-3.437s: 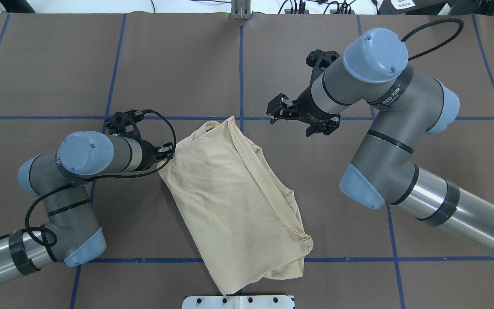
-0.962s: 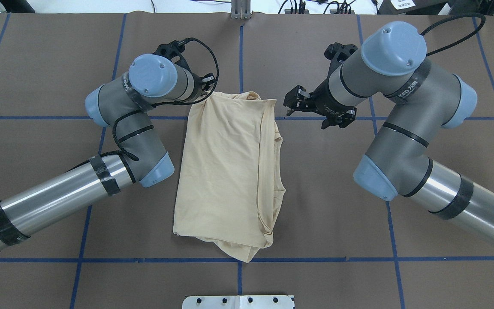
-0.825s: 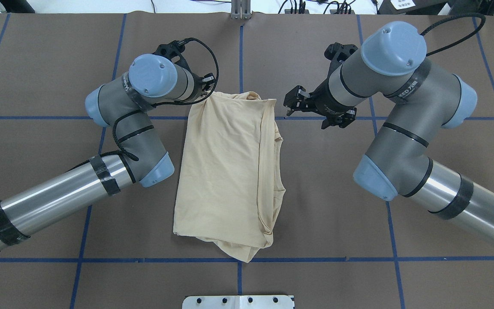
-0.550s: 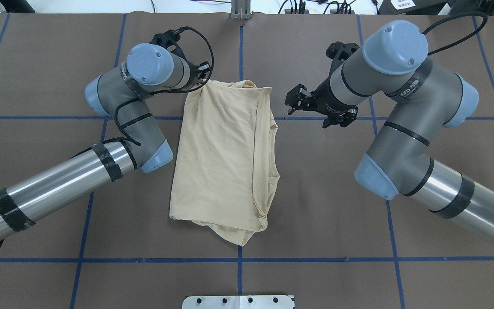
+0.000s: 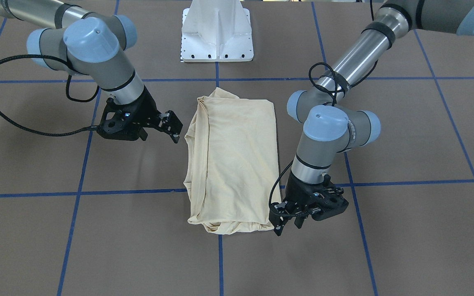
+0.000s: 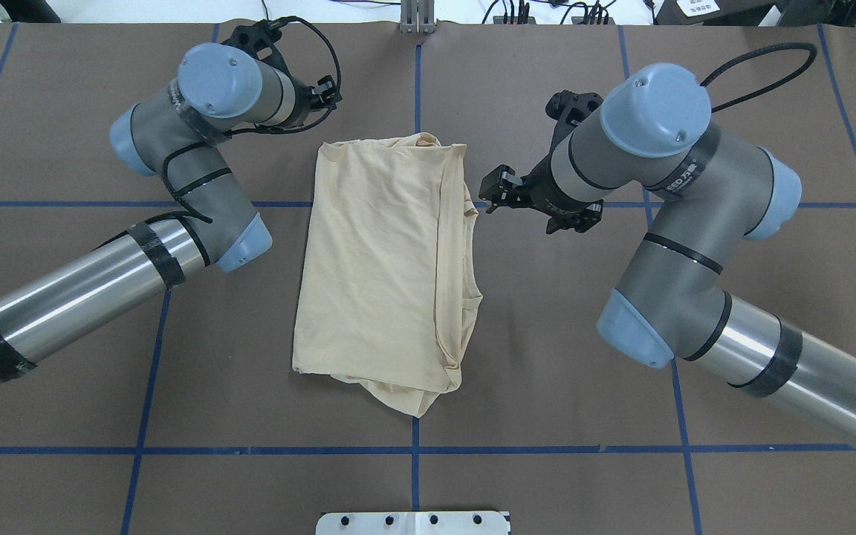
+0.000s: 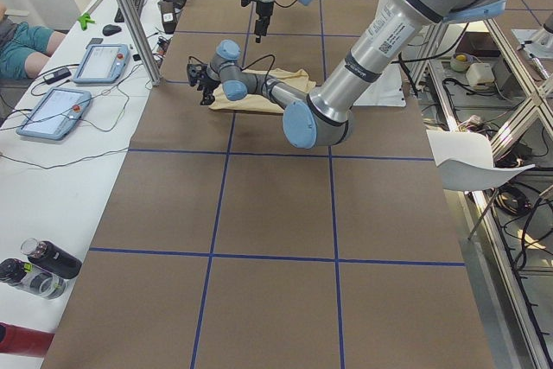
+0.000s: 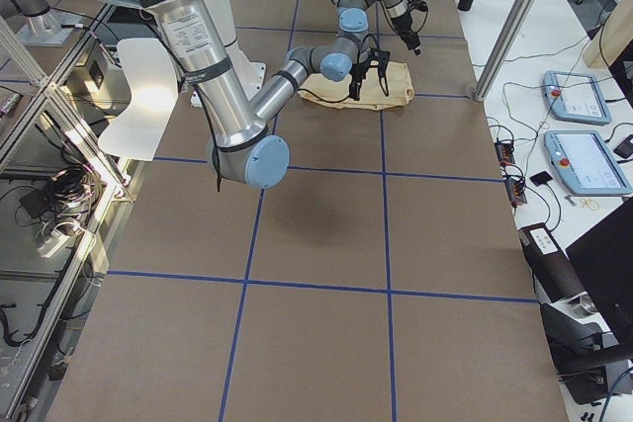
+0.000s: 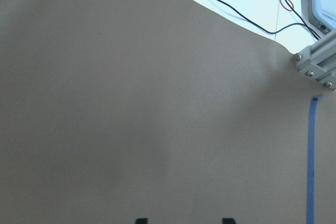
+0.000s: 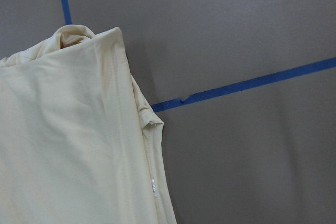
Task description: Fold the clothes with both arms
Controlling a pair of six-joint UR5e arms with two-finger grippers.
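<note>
The clothes are one cream-yellow shirt [image 6: 383,260], folded into a long rectangle on the brown table [image 6: 584,371]; it also shows in the front view [image 5: 233,164]. My left gripper [image 6: 330,91] hovers open just beyond the shirt's far left corner and holds nothing. Its wrist view shows mostly bare table past its fingertips [image 9: 140,220]. My right gripper [image 6: 489,195] stands open beside the shirt's far right edge, apart from the cloth. The right wrist view looks down on that edge of the shirt [image 10: 68,140], where a small white label [image 10: 153,184] shows.
Blue tape lines [image 6: 413,449] grid the table. The white pedestal base [image 5: 217,31] stands at the robot's side, near the shirt's near end. A metal post [image 6: 417,18] rises at the far edge. Tablets [image 7: 99,62] and cables lie on a side bench.
My left gripper dragged the shirt's far left corner away from the robot and straightened it, then let go and rose off the cloth. The right gripper barely moved.
</note>
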